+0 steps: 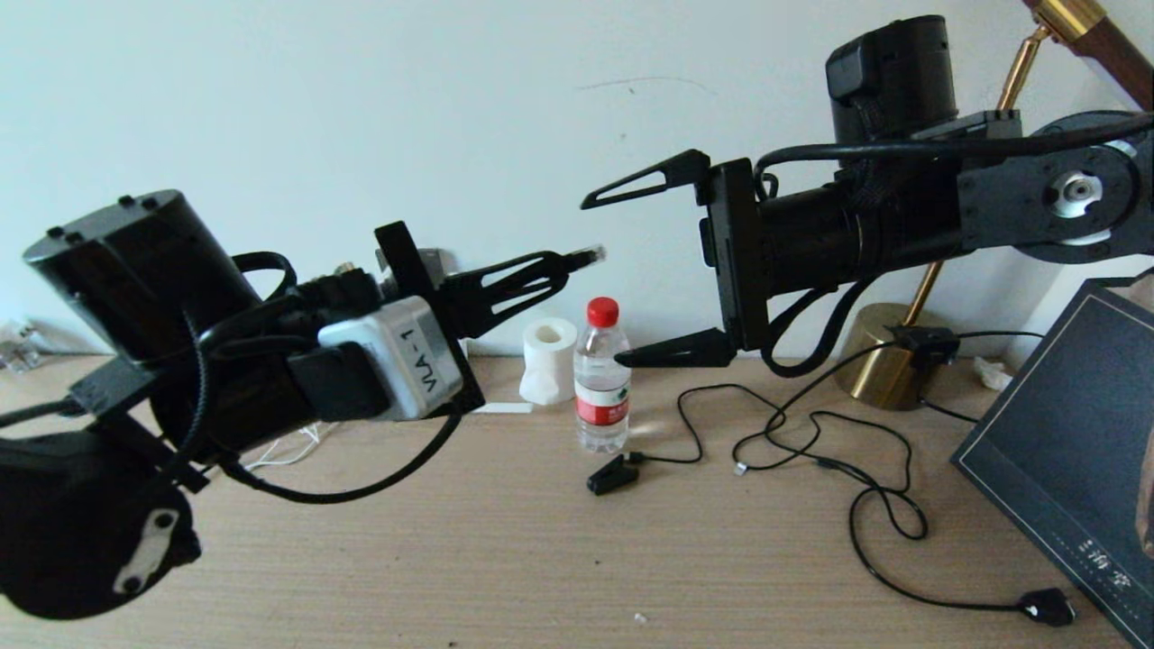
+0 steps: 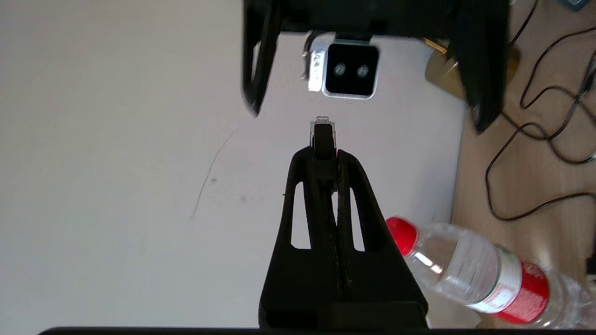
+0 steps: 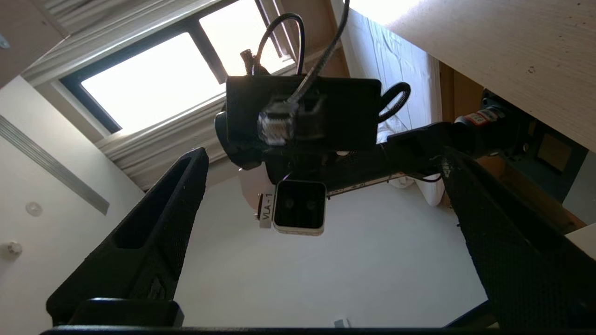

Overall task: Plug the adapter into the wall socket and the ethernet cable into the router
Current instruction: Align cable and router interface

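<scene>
Fingers of the left gripper [image 1: 563, 266] are pressed tight on the ethernet cable [image 1: 586, 256], holding its clear-tipped plug up in the air, pointing at the right gripper [image 1: 631, 275]. That one faces it with fingers spread wide, holding nothing. Below stands a water bottle [image 1: 601, 379] on the wooden table [image 1: 541, 559].

The ethernet cable [image 2: 322, 132] plug is pinched at the tips of the closed left gripper [image 2: 331, 156], faced by the wide-spread right gripper [image 2: 368, 109]; a water bottle [image 2: 479, 272] is seen nearby.
</scene>
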